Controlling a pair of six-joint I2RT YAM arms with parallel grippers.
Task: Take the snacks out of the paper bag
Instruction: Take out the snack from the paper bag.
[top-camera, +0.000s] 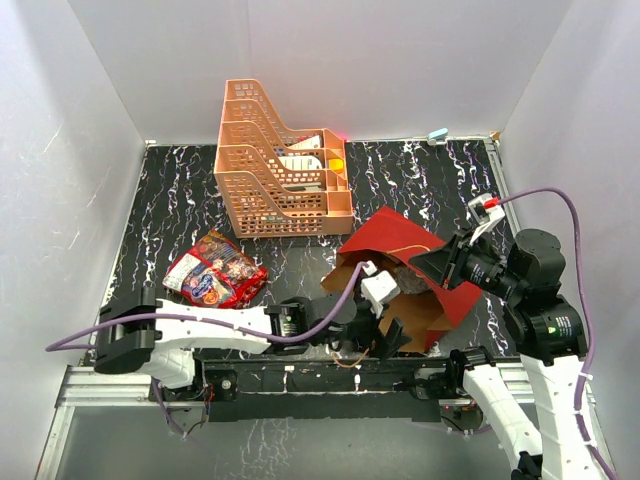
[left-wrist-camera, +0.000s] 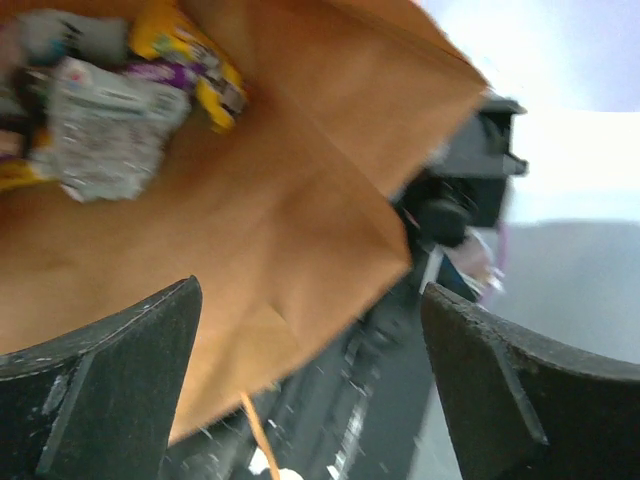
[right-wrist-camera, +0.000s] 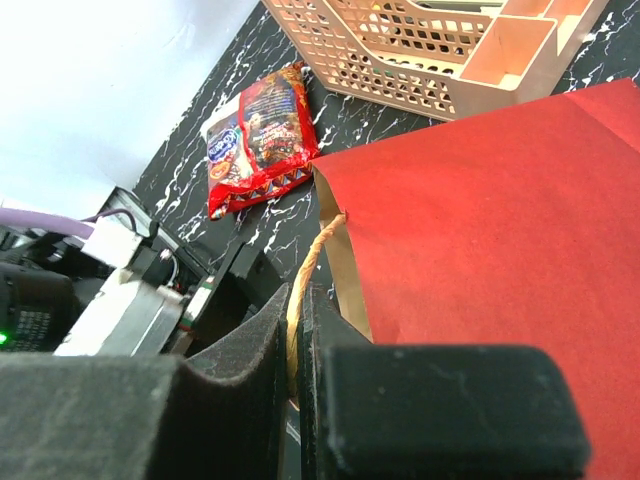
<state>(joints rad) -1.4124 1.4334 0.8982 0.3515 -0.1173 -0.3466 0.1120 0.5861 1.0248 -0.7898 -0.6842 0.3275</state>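
A: Why is the right gripper (right-wrist-camera: 297, 335) sitting at the paper bag's (top-camera: 395, 240) edge?
B: It's pinching the cord handle (right-wrist-camera: 312, 260), jaws squeezed onto it. I'm guessing it's propping the mouth of the lying bag open for the other arm.
A: And the left gripper (left-wrist-camera: 310, 390)?
B: It's hovering at that mouth, fingers spread wide and gripping nothing, looking along the kraft lining.
A: How many snacks are you counting?
B: One large red bag (top-camera: 213, 272) is lying out on the marbled table (top-camera: 180, 200), left of the paper bag, near the single orange tray rack (top-camera: 280, 160). Inside I'm making out three: a silver packet (left-wrist-camera: 105, 130), a yellow wrapper (left-wrist-camera: 190, 50) and a purple one (left-wrist-camera: 160, 72); blur is hiding any others
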